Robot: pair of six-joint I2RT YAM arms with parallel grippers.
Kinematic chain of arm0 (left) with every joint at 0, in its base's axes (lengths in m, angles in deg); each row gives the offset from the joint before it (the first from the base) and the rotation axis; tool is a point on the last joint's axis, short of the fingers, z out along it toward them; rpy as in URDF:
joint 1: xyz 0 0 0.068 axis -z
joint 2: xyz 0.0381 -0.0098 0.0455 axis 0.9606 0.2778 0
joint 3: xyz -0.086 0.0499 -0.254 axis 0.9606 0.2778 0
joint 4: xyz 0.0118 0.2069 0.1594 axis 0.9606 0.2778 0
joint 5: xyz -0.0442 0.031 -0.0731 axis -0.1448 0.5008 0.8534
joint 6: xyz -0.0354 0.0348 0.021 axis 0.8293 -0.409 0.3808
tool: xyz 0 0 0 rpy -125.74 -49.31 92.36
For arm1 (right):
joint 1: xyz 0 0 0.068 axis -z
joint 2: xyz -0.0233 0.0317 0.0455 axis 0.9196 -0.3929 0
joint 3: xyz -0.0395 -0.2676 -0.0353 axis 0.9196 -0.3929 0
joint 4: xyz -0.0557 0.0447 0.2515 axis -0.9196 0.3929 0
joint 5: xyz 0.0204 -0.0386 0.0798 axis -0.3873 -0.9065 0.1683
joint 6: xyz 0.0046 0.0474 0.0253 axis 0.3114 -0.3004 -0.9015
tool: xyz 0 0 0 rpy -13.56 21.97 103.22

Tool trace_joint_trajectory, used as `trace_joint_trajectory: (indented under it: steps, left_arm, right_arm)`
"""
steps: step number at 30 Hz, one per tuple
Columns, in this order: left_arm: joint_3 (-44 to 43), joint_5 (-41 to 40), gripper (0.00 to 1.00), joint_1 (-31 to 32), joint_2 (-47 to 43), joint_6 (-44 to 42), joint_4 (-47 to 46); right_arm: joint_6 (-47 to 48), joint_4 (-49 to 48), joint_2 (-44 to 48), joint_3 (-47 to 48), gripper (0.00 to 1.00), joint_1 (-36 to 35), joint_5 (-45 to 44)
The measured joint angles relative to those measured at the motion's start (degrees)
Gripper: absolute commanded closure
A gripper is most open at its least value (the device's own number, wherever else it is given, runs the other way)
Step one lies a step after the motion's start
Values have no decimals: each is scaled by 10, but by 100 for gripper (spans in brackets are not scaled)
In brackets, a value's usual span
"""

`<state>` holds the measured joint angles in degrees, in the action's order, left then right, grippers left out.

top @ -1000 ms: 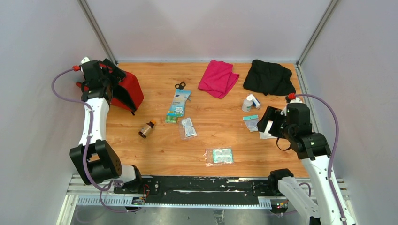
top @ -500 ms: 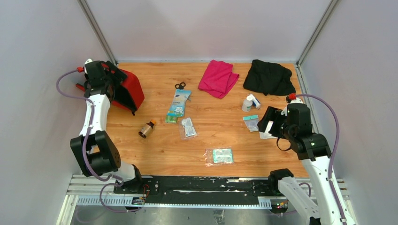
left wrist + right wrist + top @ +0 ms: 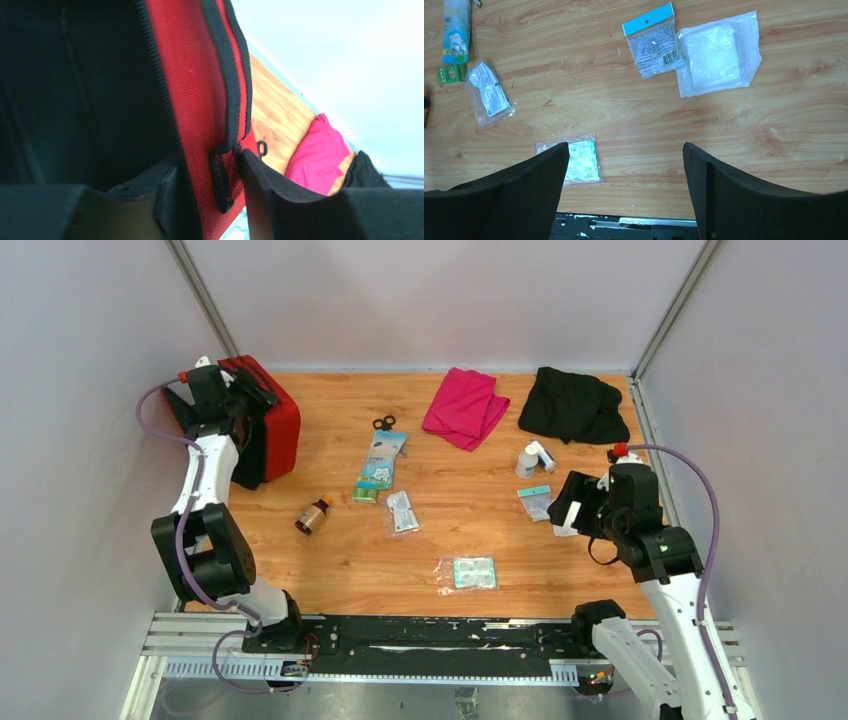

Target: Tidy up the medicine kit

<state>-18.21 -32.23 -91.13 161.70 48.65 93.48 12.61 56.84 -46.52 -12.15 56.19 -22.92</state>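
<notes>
Medicine kit (image 3: 281, 426) now tipped upright | left tool (image 3: 207, 158) pinching its red wall | right tool (image 3: 625, 146) spread above surface (image 3: 614, 107)

I see a rectangular bench (image 3: 330, 560) with a light orange-brown wood-grain top. Plain pale grey-lilac wall panels enclose it on three sides: back wall (image 3: 440, 300), left wall (image 3: 80, 440) and right wall (image 3: 770, 390). Slim grey metal posts run up both rear corners, left post (image 3: 207, 305) and right post (image 3: 673, 310). A silver aluminium rail (image 3: 450, 672) lines the near edge, with a flat black mounting strip (image 3: 420, 635) on it. Lighting is even and diffuse, and shadows are soft. No window is in view.
</notes>
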Motion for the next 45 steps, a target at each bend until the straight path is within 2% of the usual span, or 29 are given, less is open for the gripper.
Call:
trace_joint_trajectory:
  steps: [3,6,14,23,25,34,41,45]
  left_arm:
    - [0,16,69,7,8,-18,8]
    - [-8,-2,74,29,22,-63,46]
    - [-57,-75,78,125,53,-158,143]
    - [-96,-144,80,214,138,-255,183]
    - [-98,-154,77,225,152,-273,183]
    - [-98,-183,39,228,160,-311,185]
    - [-98,-199,26,230,157,-316,187]
    - [-98,-238,23,230,131,-316,200]
  right_arm:
    - [0,0,0,-1,12,0,0]
    - [0,1,1,-3,12,0,0]
    - [0,1,1,-7,12,0,0]
    - [0,1,7,-12,12,0,1]
    - [0,1,9,-12,12,0,1]
    - [0,1,11,-12,12,0,7]
    - [0,1,12,-12,12,0,12]
    - [0,1,11,-12,12,0,12]
